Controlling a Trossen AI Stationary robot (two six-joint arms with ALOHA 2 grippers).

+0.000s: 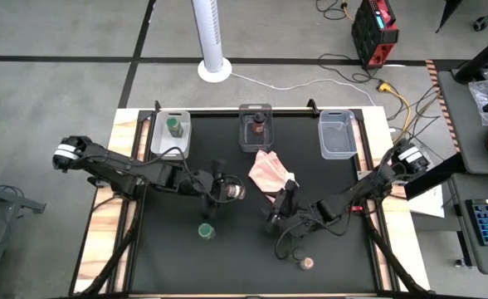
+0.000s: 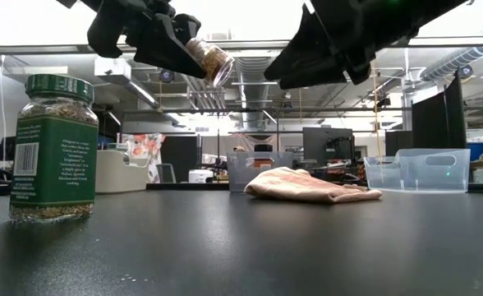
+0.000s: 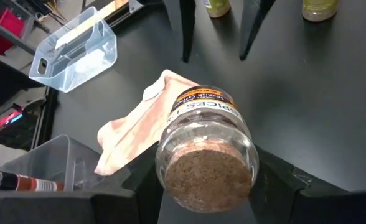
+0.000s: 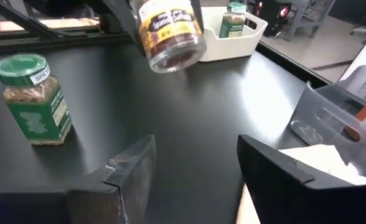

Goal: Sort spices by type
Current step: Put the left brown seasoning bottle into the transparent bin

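Left jaws clamp a tilted spice jar [image 3: 206, 152] aloft; right jaws gape empty.

Five spice jars show: two green-lidded, one [image 1: 173, 126] in a bin and one [image 1: 206, 231] on the table; one dark-lidded jar [image 1: 259, 126] in a bin; one pinkish-lidded jar [image 1: 307, 263] on the table; one jar with an orange label [image 1: 233, 192] held in the air; two clear bins and one white bin, at [image 1: 158, 141], [image 1: 246, 143] and [image 1: 338, 145]; one pink cloth [image 1: 268, 172]; two claws, left [image 1: 219, 193] and right [image 1: 280, 218].
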